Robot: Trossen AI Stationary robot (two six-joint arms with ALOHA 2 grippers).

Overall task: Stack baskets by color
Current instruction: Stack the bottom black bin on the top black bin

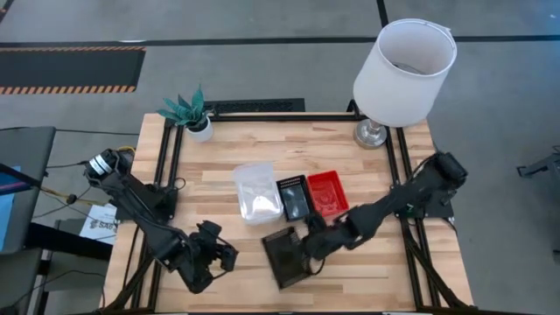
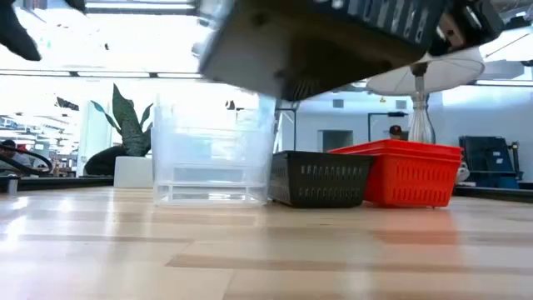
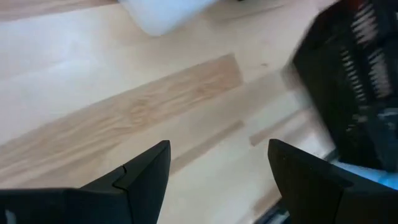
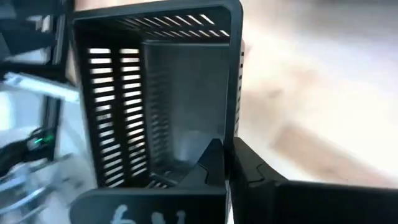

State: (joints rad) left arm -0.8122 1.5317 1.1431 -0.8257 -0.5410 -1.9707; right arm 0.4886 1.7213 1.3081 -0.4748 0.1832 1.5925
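While the right hand [image 4: 227,163] pinches one slotted wall of a black basket [image 1: 285,255], its fingers pressed together on the thin plastic rim, that basket hangs lifted and tilted above the near middle of the bench [image 1: 219,157]. From bench height its flat solid underside fills the upper part of the picture, clear of the wood. Its walls are rigid dark plastic cut with rows of narrow slots, its corners rounded, its shape a shallow rectangle.

Further back on the bench three groups stand side by side: a clear basket stack [image 1: 257,192], glassy and pale with soft rounded corners; a second black basket [image 1: 294,199] just beside it; and a red basket stack [image 1: 328,192] touching that one, its mesh walls bright and perforated. How many clear and red baskets are nested in each stack cannot be told; two black ones show, counting the lifted one.

The left hand [image 1: 213,255] waits over the near left part of the bench, its two dark fingers [image 3: 142,180] spread wide with bare wood between them, holding nothing.

Pale planks with visible grain make up the bench top. At the far right corner stands a lamp [image 1: 401,74] with a white tapered shade on a metal foot, and at the far left a small potted plant [image 1: 190,112] with spiky green leaves in a white pot.
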